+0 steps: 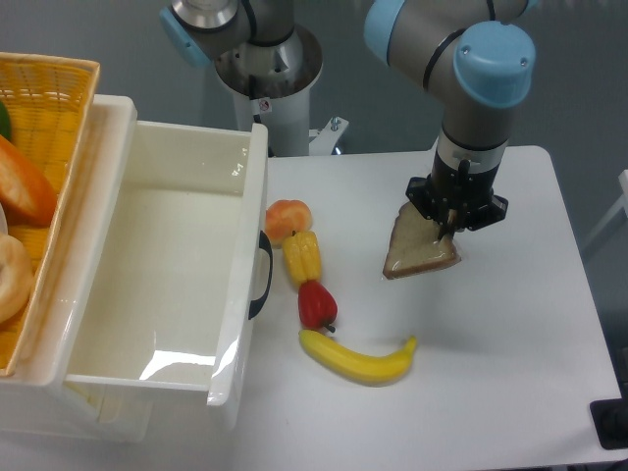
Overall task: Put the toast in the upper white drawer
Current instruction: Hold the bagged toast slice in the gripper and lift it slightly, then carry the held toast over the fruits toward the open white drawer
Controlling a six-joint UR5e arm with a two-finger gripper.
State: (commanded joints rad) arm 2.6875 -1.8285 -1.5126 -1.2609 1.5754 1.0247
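Observation:
The toast (pixel 419 251), a brown slice in clear wrap, is held above the white table right of centre, with its upper right corner raised toward my gripper (pixel 449 228). The gripper points straight down and its fingers are pinched shut on that corner. The slice's lower edge hangs clear of the table surface. The upper white drawer (pixel 250 211) stands pulled open on the left, with nothing inside and a dark handle on its front wall. It lies well to the left of the gripper.
Between drawer and toast lie an orange fruit (pixel 287 218), a yellow pepper (pixel 302 256), a red fruit (pixel 317 305) and a banana (pixel 358 359). A yellow wicker basket (pixel 44 108) with bread sits at the far left. The arm's base (pixel 267 78) stands behind the drawer.

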